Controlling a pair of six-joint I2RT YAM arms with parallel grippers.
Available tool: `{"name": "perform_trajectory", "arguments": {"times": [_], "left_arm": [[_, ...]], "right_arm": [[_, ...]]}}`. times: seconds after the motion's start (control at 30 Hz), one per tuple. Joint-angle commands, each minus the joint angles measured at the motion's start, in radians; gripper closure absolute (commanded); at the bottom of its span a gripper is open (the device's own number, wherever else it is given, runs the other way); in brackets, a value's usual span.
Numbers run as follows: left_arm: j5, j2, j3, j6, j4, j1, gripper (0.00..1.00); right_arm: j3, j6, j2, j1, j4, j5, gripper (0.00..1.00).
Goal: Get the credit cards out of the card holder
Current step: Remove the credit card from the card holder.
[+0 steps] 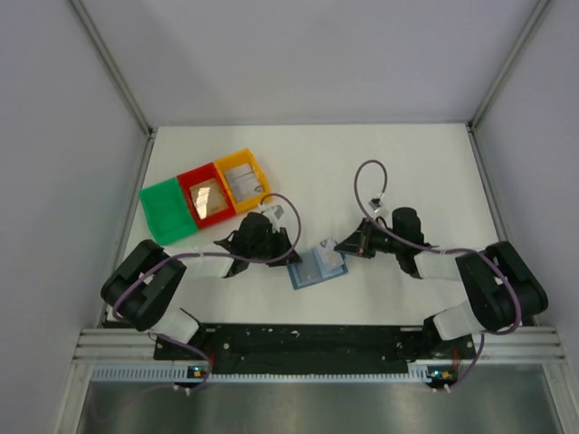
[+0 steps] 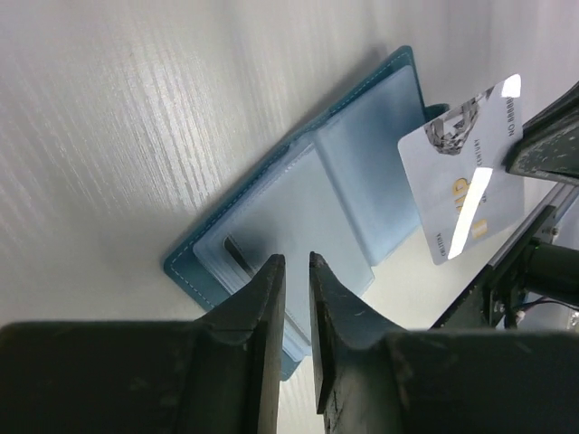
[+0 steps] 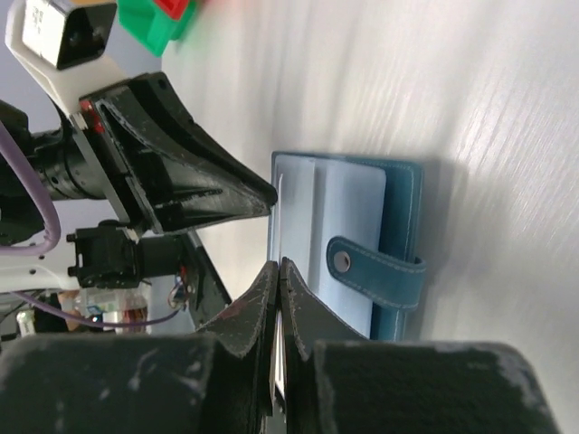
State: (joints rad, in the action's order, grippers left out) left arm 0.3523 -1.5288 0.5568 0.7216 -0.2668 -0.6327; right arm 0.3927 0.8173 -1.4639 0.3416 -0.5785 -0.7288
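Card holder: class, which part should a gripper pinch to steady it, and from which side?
Probably the card holder, by its stitched rim beside the left gripper, approached low from there: it lies open and flat, so only the rim offers a pinch, clear of the credit card at the far end.

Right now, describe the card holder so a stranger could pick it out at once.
On the white table, look between the left arm and the right arm. The card holder lies open and flat there. Unlike the green, red and yellow trays farther back on the left, it is a blue wallet with pale pockets.
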Motion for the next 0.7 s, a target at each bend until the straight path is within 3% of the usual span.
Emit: {"name": "perform_trajectory", "arguments": {"times": [0.0, 0.13, 0.33, 0.67], "left_arm": [[0.0, 0.088, -0.024, 0.08, -0.082, 0.005, 0.74], [0.028, 0.133, -0.054, 0.182, -0.216, 0.005, 0.51], [0.062, 0.148, -0.081, 0.317, -0.426, -0.013, 0.27], [0.091, 0.159, -0.126, 0.455, -0.684, -0.05, 0.32]], "right_arm": [[-0.035, 0.068, 0.057, -0.01, -0.089, -0.008, 1.0], [-0.093, 0.195, 0.092, -0.01, -0.26, -0.001, 1.0], [-0.153, 0.348, 0.181, 0.017, -0.417, 0.095, 1.0], [-0.135, 0.405, 0.378, 0.054, -0.319, 0.261, 1.0]]}}
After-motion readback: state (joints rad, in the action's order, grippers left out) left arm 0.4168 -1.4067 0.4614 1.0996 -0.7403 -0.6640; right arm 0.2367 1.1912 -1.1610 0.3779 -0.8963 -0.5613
